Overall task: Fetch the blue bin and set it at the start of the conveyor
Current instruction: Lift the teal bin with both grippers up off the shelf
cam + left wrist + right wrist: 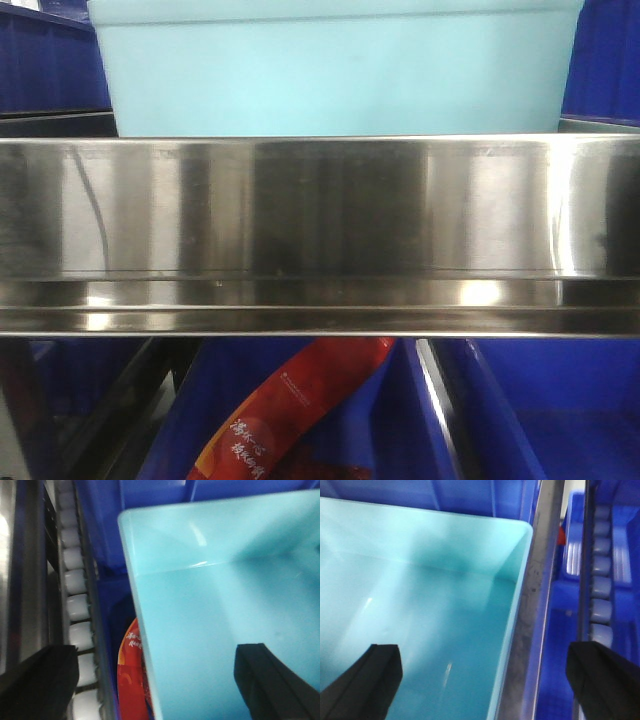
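Blue bin [340, 80] sits upright on the shelf. Steel rail [320, 210] runs just in front of the bin and hides its lower front wall. Dark blue bins [40, 60] flank it on both sides. Below the bin, under the rail, we see a red packet [290, 410] lying in a lower dark blue bin [520, 420].

Left gripper [152, 655] straddles the bin's left wall with its fingers spread wide. One finger [40, 680] is outside the bin over the white roller track [77, 605], the other is inside over the bin floor.

Right gripper [485, 655] does the same at the bin's right wall: fingers spread, one finger [370, 680] inside the bin, the other outside it.

Neither gripper pinches the bin. We can't tell if any finger touches it.
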`<state>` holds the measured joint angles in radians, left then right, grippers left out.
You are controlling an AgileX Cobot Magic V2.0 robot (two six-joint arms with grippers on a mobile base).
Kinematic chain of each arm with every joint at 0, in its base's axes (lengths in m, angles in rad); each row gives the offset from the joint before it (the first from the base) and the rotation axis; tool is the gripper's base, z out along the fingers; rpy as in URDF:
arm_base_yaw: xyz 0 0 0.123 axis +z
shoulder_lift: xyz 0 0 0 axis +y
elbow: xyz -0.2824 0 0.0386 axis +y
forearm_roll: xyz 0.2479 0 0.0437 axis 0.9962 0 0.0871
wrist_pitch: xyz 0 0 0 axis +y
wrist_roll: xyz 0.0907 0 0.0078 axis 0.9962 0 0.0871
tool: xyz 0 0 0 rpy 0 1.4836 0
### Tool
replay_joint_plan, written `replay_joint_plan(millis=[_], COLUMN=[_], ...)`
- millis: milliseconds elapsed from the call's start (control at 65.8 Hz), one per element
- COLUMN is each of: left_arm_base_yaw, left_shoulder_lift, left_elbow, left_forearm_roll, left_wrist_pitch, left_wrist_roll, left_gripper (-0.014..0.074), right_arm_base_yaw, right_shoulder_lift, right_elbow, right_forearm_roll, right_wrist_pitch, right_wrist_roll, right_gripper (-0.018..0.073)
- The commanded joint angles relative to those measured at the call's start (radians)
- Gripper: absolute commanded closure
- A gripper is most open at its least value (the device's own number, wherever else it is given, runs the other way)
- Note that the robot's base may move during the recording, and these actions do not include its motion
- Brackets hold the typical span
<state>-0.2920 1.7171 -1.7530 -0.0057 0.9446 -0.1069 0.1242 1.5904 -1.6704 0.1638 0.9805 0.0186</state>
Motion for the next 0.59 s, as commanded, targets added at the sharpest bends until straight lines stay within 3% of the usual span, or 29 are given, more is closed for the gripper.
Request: replay_joint_plan(millis=[0,243,334,426,578], left_arm_base_yaw=[0.006,0.03,0.03,0.03,0.03], left_shoulder_lift=[0.045,0.139,0.152,0.154,0.154], left_elbow=[-0.025,-0.029,-0.03,-0.03,-0.031], left_forearm_roll=[-0.007,-0.009,-0.009,-0.009,-0.009], left_wrist_pitch=[0.001,-0.001,-0.001,-0.001,0.009], left_wrist_roll=[-0.008,-0.008,-0.008,-0.008,-0.008], left_gripper=[0.0069,0.0073,0.0114,0.0235,0.0565], right_arm_base_yaw=[0.0,0.0,0.0,0.0,0.0], right_shoulder_lift=[0.046,0.162,0.183,0.193,0.193], right_elbow=[-0.027,-0.029,-0.029,-0.029,-0.029], right_forearm_roll=[-0.012,-0.012,-0.012,-0.012,-0.012], right_wrist_pitch=[-0.013,-0.041,-0.046,-0.046,-0.035], right_wrist_roll=[0.008,0.008,0.008,0.008,0.008], right_gripper=[-0.0009,-0.0009,0.0032,0.0148,0.0459])
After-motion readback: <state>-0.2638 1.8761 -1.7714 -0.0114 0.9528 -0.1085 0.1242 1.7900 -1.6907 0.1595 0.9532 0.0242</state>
